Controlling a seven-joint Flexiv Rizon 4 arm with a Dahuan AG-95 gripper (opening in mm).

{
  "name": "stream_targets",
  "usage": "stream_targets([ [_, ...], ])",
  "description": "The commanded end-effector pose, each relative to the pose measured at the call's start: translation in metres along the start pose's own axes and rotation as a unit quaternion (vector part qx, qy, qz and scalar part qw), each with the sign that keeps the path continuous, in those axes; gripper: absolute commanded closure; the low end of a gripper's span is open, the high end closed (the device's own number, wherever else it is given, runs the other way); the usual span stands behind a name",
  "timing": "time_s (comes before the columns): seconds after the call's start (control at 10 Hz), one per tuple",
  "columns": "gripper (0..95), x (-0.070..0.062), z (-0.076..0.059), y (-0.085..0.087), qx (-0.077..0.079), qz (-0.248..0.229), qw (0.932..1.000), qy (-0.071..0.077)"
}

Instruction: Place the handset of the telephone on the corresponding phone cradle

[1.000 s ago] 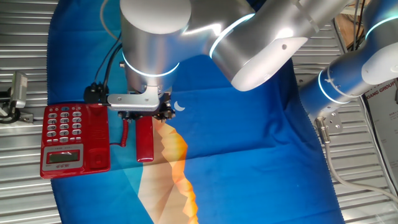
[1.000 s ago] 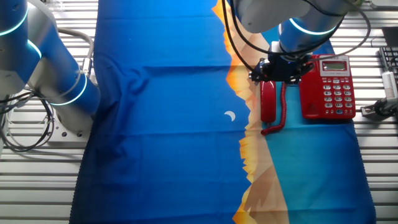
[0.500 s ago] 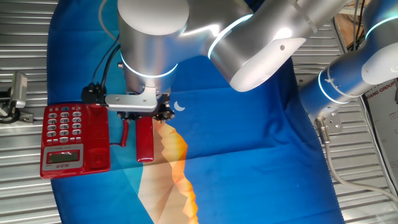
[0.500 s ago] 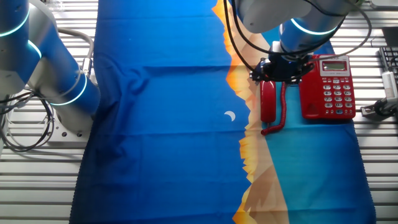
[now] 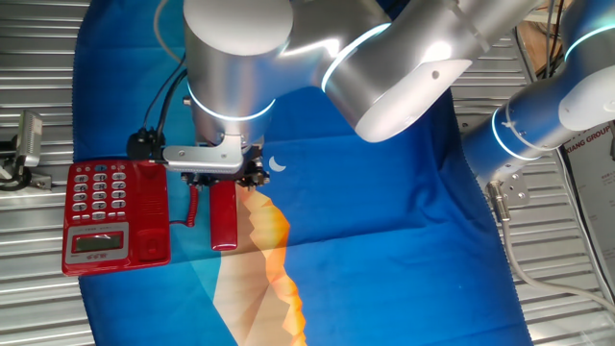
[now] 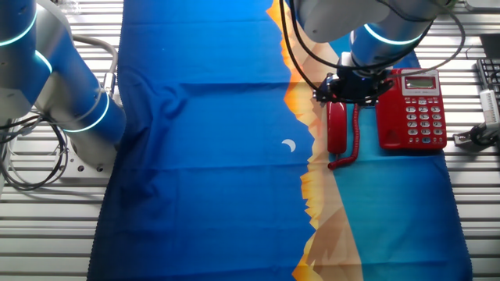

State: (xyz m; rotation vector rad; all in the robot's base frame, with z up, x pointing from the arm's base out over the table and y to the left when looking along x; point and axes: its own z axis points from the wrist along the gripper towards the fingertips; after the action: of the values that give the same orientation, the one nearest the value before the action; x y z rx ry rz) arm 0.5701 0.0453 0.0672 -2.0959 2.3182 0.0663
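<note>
On blue cloth (image 6: 203, 156), handset (image 6: 337, 129) is laid flat beside telephone (image 6: 412, 109), off phone cradle (image 6: 390, 117); coiled cord (image 6: 355, 133) is seen between. Gripper (image 6: 349, 87) is positioned at handset's far end; jaws are open.

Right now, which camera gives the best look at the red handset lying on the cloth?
The other fixed view: the handset lies nearly whole beside the telephone, only its far end under the gripper. In one fixed view the arm hides its upper part.

The arm points its tool (image 5: 223, 179) straight down, low.
</note>
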Motion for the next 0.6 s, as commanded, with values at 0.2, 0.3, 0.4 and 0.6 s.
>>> stream_targets([
  [0.2,19.0,-0.0003,0.0059,-0.0008,-0.001,-0.008,0.9999,-0.008],
  [0.3,19.0,-0.0005,0.0069,-0.0009,-0.001,-0.012,0.9999,-0.008],
  [0.4,19.0,-0.0005,0.008,-0.001,-0.001,-0.018,0.9998,-0.009],
  [0.6,19.0,-0.0005,0.0096,-0.0013,-0.001,-0.028,0.9996,-0.008],
])
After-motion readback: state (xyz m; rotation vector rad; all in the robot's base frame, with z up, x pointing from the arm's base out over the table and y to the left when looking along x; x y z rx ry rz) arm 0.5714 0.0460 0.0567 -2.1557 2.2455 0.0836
